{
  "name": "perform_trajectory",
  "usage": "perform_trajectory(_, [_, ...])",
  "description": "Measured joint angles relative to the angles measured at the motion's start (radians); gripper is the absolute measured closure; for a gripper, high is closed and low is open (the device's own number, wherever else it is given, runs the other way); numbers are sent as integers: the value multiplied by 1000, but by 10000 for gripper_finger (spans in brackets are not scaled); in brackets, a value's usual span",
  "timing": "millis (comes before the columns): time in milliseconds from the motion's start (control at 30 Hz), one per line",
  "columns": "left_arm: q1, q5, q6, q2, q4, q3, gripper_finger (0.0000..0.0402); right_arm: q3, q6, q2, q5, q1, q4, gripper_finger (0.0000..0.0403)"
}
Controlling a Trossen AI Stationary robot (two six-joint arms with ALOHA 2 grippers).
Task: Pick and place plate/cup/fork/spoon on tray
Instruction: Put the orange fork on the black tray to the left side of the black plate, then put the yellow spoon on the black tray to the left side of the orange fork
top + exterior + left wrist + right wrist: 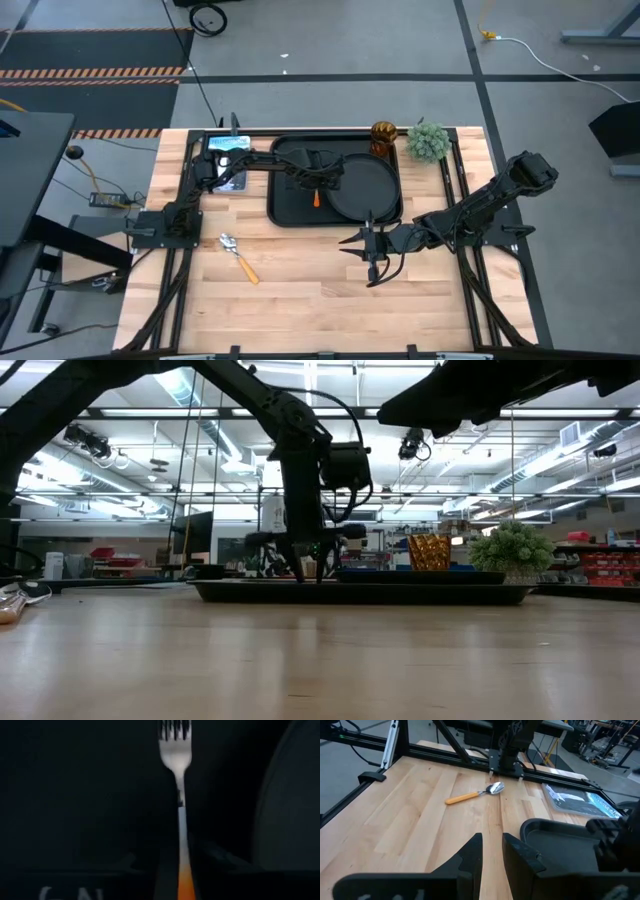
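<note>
The black tray (285, 205) lies at the table's far middle. The black plate (368, 190) lies flat in its right half. My left gripper (316, 180) points down over the tray's left half, opening around the fork (176, 760); its orange handle (317, 198) shows below the gripper. The amber cup (383, 137) stands at the tray's far right corner. The spoon (238, 256) lies flat on the table, left of the tray's near edge. My right gripper (368, 256) hovers near the tray's near edge, slightly open and empty. My left gripper is letting go of the fork's handle (183, 865) between its two fingers, which come from above and lie across it. The tines (175, 730) point away from the gripper, on the tray floor. The fork rests on the tray.
A green bushy plant (428, 142) stands right of the cup. A blue-white picture card (228, 150) lies left of the tray at the far edge. Bare wood lies between the spoon and my right gripper (492, 852).
</note>
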Motion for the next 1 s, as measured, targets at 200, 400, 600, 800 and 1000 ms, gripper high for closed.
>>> perform_trajectory(200, [-19,-79,7,-89,-143,0,285,0,0,0,0,0,-1,322])
perform_trajectory(400, [-125,-78,99,-176,-303,1,296,0,-6,0,1,0,-12,322])
perform_trajectory(600, [-325,-46,81,-201,-455,1,310,0,5,0,2,0,-29,322])
perform_trajectory(800, [-531,-4,-85,-201,-472,1,313,0,19,0,1,3,-61,322])
perform_trajectory(1000, [-647,-43,-319,-203,-604,-67,320,0,14,0,1,22,-59,322])
